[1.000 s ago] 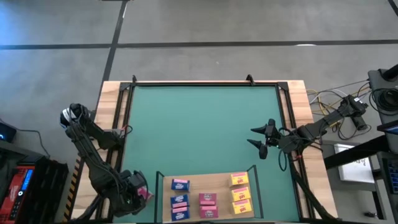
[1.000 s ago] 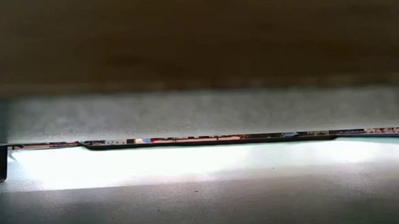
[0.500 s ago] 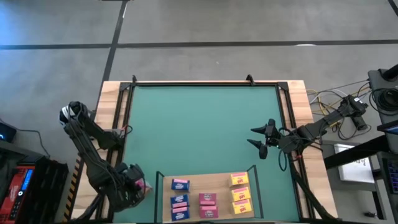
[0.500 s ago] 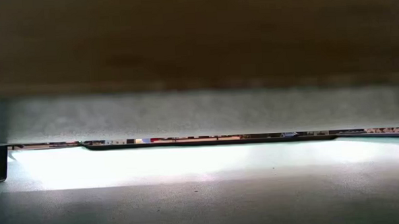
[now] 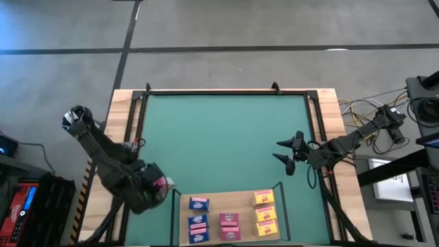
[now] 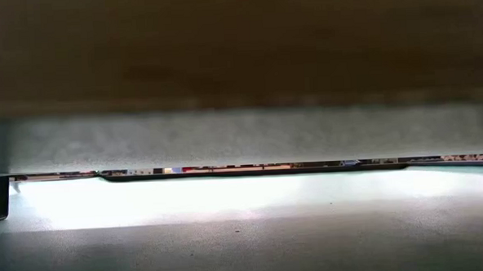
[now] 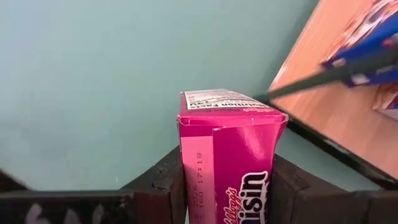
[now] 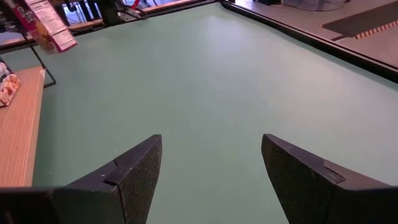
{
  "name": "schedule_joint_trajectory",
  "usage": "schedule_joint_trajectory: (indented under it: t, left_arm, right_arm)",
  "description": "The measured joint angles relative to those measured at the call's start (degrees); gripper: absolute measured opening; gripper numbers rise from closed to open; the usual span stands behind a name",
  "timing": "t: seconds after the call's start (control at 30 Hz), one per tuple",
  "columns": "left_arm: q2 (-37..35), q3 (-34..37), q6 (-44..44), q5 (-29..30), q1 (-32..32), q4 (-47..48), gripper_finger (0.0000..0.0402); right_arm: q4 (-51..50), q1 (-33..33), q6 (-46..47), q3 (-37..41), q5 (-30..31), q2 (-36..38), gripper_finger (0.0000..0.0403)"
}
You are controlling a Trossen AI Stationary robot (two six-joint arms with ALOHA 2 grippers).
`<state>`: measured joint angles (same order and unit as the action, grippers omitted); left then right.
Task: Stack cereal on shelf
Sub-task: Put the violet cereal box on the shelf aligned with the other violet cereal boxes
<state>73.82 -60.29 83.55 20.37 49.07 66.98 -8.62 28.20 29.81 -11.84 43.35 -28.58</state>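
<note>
My left gripper [image 5: 159, 185] hangs over the green mat's near left part, just left of the shelf [image 5: 241, 201], shut on a pink cereal box [image 7: 231, 155]. The right wrist view shows that box [image 8: 51, 26] far off. The shelf is a light-wood board with thin dark posts [image 7: 323, 73] at the mat's near edge. On it lie three blue boxes [image 5: 198, 220], two pink boxes [image 5: 229, 226] and three yellow boxes [image 5: 265, 213]. My right gripper [image 5: 282, 151] waits open over the mat's right side. My left gripper pinches the pink box between its two fingers, one finger [image 7: 166, 182] on one side, the other on the opposite side. The fingers slant steeply down. The box's end flap [image 7: 225, 102] sticks out past the fingertips, clear of the mat.
A dark frame [image 5: 226, 92] borders the green mat [image 5: 219, 144], with the wooden table edge outside it. Most of the mat behind the shelf is bare. Cables and gear lie off the table's right side [image 5: 384, 123]. The low view looks under the shelf board [image 6: 238, 46].
My left gripper has risen and moved from the table's near left corner toward the far edge, carrying the pink box with it.
</note>
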Motion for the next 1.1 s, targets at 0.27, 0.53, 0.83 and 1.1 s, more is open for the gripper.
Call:
schedule_joint_trajectory:
  t: [0.27, 0.53, 0.83, 1.1]
  left_arm:
    - [-2.4, 0.0, -17.4, 0.2, -9.7, -2.5, 0.0123]
    - [-3.4, 0.0, -30.2, 0.8, -13.6, -8.3, 0.0123]
    - [-2.4, 0.0, -39.5, 2.2, -17.3, -15.9, 0.0123]
    - [-0.8, 0.0, -43.5, 1.8, -20.5, -20.4, 0.0123]
  right_arm:
    - [0.0, 0.0, 0.0, 0.0, 0.0, 0.0, 0.0265]
    - [0.0, 0.0, 0.0, 0.0, 0.0, 0.0, 0.0265]
    - [0.0, 0.0, 0.0, 0.0, 0.0, 0.0, 0.0265]
    - [0.0, 0.0, 0.0, 0.0, 0.0, 0.0, 0.0265]
